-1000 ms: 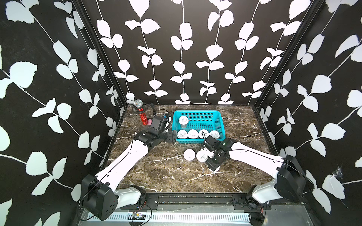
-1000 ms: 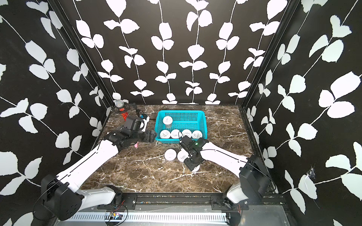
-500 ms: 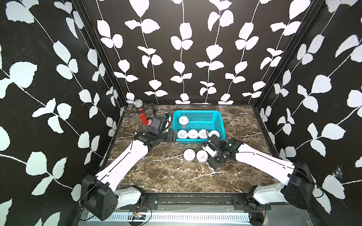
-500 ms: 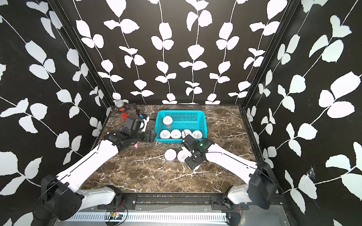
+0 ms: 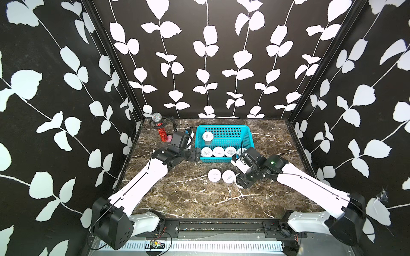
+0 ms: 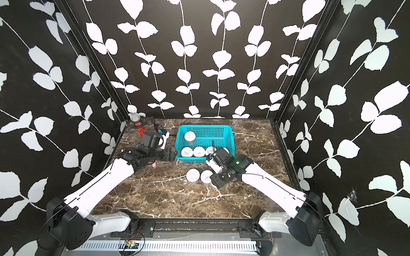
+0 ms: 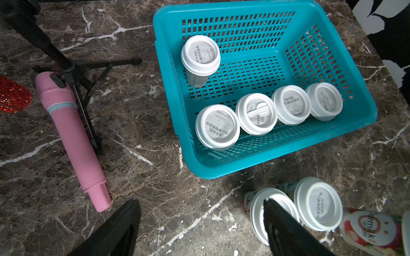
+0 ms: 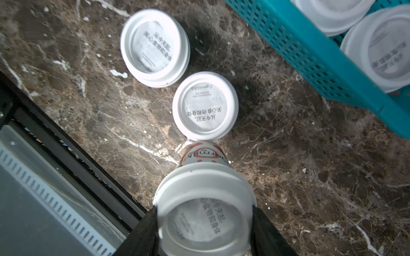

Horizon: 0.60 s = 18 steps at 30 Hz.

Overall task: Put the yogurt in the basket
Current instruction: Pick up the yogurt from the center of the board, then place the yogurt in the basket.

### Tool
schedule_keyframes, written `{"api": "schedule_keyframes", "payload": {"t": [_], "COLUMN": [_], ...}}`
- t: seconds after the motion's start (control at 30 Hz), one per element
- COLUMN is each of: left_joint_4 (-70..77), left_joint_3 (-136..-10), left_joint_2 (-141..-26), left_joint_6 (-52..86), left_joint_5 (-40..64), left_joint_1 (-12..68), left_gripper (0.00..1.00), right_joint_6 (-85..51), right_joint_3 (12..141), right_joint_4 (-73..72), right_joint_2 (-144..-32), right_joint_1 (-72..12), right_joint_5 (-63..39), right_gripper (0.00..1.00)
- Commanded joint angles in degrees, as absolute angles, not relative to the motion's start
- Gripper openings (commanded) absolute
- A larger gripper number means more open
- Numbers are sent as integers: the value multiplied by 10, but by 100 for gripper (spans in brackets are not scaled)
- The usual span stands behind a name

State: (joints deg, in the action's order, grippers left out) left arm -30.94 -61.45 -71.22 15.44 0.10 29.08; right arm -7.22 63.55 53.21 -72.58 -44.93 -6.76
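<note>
Five yogurt cups [image 7: 217, 127] are in the turquoise basket [image 7: 221, 8], two more cups [image 8: 205, 106] stand on the marble table [image 8: 310, 177] just near of it, the right gripper [image 8: 204, 210] is clamped on the last cup [image 7: 368, 228], tipped on its side, and the left gripper [image 7: 199, 201] has its jaws apart and empty.

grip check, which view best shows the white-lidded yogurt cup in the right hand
Right wrist: the white-lidded yogurt cup is close, lid between the fingers of the right hand. Left wrist catches its printed side; both top views show a white sliver under the arm.
</note>
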Motion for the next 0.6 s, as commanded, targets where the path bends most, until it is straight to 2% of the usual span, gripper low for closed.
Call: {"api": "schedule_keyframes", "payload": {"t": [0.0, 0.23, 0.57], "left_joint_4": [-311, -312, -316], "left_joint_3": [-622, -621, -626], "left_joint_2": [-703, -701, -699], "left_joint_6": [156, 154, 152], "left_joint_5": [3, 1, 2], "left_joint_1": [288, 287, 287], "left_gripper": [87, 87, 87], "right_joint_6": [-53, -42, -53], "right_joint_3": [672, 716, 804], "right_joint_4": [527, 478, 425], "right_joint_2": [-710, -719, -784], "right_joint_1": [-438, -402, -326], "right_joint_5": [-103, -166, -200], "right_gripper": [56, 55, 56]}}
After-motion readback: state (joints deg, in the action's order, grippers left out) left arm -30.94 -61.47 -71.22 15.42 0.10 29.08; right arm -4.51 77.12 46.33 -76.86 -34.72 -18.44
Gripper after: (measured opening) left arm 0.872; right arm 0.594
